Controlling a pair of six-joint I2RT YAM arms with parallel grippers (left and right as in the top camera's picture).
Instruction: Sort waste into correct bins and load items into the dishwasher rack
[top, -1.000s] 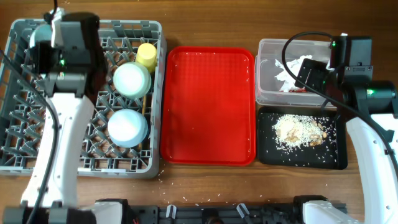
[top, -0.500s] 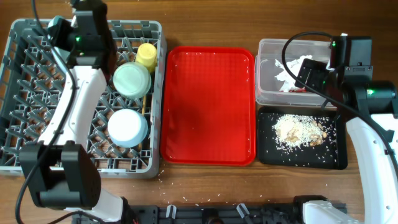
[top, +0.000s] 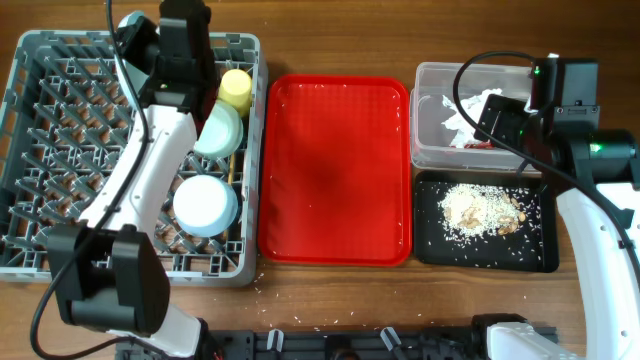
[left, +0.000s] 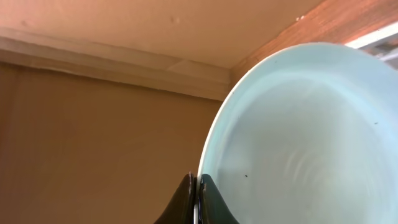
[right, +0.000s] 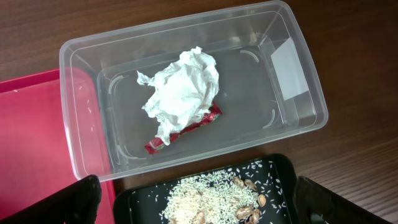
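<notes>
Left hand is clamped on the rim of the pale blue plate, which is tilted over the dishwasher rack (upper left, overhead view). Right hand is spread wide above the clear tub.

Dishwasher rack: left of flat tray.
Deep tub: right of flat tray, behind; napkin inside.
Shallow tray: right of flat tray, in front; scraps inside.

Brown wooden table, tan wall behind.
Fine dark grain across the tabletop under soft, even light; plain matte wall, crossed by a paler slanting band higher up.
</notes>
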